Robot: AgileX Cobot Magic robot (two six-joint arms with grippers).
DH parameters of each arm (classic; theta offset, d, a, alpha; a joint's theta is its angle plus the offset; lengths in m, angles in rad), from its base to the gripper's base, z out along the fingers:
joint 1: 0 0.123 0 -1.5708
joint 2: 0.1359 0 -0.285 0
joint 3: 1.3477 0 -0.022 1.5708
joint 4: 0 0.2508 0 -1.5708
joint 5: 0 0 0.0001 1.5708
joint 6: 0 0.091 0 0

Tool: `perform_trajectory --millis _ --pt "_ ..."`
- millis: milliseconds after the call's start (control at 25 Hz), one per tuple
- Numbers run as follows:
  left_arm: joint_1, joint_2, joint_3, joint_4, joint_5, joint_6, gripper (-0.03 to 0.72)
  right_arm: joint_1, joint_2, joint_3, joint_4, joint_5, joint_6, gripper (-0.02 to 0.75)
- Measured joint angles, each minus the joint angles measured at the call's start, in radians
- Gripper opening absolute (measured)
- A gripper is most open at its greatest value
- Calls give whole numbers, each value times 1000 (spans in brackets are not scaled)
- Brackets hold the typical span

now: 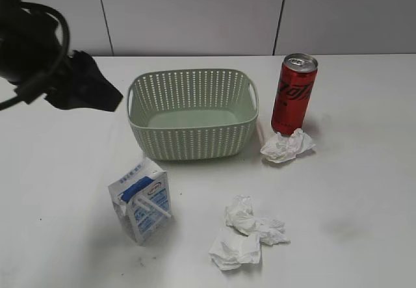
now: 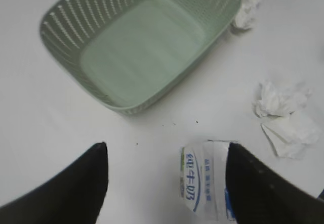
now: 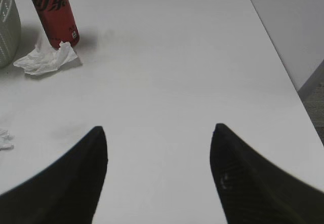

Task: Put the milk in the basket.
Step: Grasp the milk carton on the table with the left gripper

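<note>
The milk (image 1: 140, 200) is a small white carton with blue print and a straw. It stands on the table in front of the basket's left corner. The basket (image 1: 192, 138) is pale green, perforated and empty. My left gripper (image 1: 97, 90) hangs above the table, left of the basket. In the left wrist view it (image 2: 166, 150) is open, with the milk (image 2: 200, 183) below, close to its right finger, and the basket (image 2: 66, 67) beyond. My right gripper (image 3: 158, 133) is open and empty over bare table; it is out of the exterior view.
A red can (image 1: 294, 93) stands right of the basket with a crumpled tissue (image 1: 286, 146) at its foot. More tissues (image 1: 247, 236) lie right of the milk. In the right wrist view the table's right edge (image 3: 283, 62) is near.
</note>
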Motion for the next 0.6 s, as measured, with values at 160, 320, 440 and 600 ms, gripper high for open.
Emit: perform_trajectory --millis 160,320,440,600 --pt "-113 97 -49 130 42 -138 538 0 0 0 0 0 0 499" --pt "-195 194 -71 260 115 -251 538 0 0 0 0 -1 0 499" --pt "-232 250 -72 275 138 -286 538 0 0 0 0 -1 0 499" --pt "-248 314 -75 271 131 -303 538 0 0 0 0 0 0 499"
